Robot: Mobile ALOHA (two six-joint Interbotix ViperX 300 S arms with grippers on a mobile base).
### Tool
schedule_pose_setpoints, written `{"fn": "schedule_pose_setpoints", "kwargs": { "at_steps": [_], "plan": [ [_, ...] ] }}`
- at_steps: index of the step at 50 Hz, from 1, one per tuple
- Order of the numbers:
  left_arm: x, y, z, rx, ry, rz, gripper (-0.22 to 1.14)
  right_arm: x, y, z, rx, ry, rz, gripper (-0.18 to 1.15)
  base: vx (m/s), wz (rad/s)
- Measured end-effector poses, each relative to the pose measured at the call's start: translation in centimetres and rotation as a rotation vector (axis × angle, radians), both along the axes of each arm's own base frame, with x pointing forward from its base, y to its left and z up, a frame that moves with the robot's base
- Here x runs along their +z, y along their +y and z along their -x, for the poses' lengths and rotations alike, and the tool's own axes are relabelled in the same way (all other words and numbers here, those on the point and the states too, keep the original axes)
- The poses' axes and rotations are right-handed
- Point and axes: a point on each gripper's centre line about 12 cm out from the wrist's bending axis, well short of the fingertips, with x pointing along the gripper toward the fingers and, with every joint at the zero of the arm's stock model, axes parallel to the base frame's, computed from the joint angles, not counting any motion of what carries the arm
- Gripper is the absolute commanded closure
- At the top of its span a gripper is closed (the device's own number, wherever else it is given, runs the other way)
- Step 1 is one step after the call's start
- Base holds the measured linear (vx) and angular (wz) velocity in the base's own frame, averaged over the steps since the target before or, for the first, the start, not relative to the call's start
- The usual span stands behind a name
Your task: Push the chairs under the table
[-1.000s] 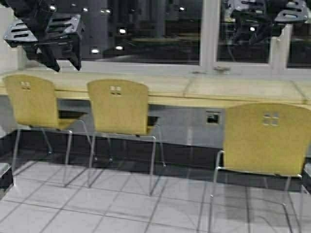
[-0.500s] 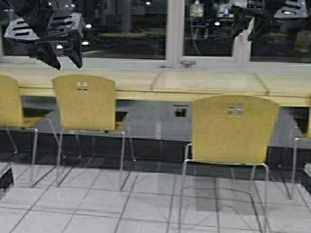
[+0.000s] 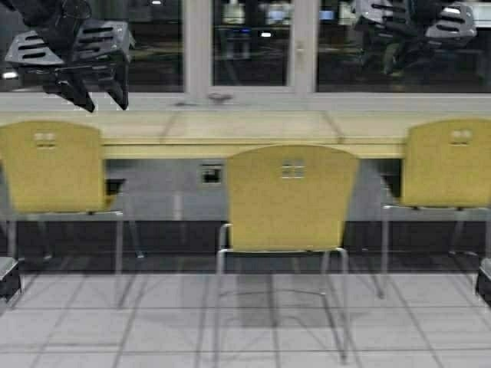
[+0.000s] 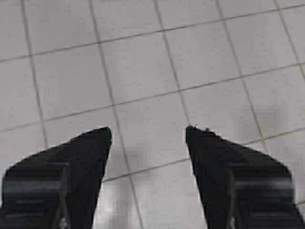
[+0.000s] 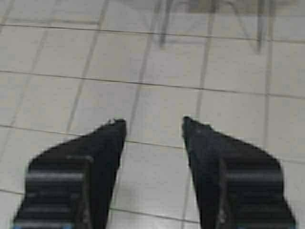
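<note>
high: three chairs face the table [image 3: 253,126]; middle chair [image 3: 291,198] stands pulled out onto the tiled floor [image 3: 153,330], left chair [image 3: 52,167] and right chair [image 3: 449,162] nearer the edge | left wrist: left end effector [image 4: 148,136] spread open above tiles | right wrist: right end effector [image 5: 153,128] spread open, chair legs beyond
</note>
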Motion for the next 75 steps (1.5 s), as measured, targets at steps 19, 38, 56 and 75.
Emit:
{"fn": "schedule_pose_setpoints", "kwargs": {
  "at_steps": [19,38,56,75],
  "plan": [
    [-0.1,-0.2,0.1,-0.007,0.013,-0.002,0.05,-1.0,0.0,-0.2,-0.012,0.038,-0.003,0.18,0.09,-0.23],
    [0.1,-0.3,0.0,0.0,0.043,0.013,0.05,-1.0,0.1,-0.5,-0.01,0.044,-0.002,0.18,0.24,-0.01],
    [-0.7,-0.3,-0.3,0.009,0.082,0.012,0.05,-2.0,0.3,-0.4,-0.047,0.095,-0.042,0.18,0.34,0.11],
    [-1.8,-0.4,0.0,0.113,0.175,0.113,0.02,-4.3,0.5,-1.0,-0.118,0.184,-0.1,0.14,0.32,0.06]
  ]
}}
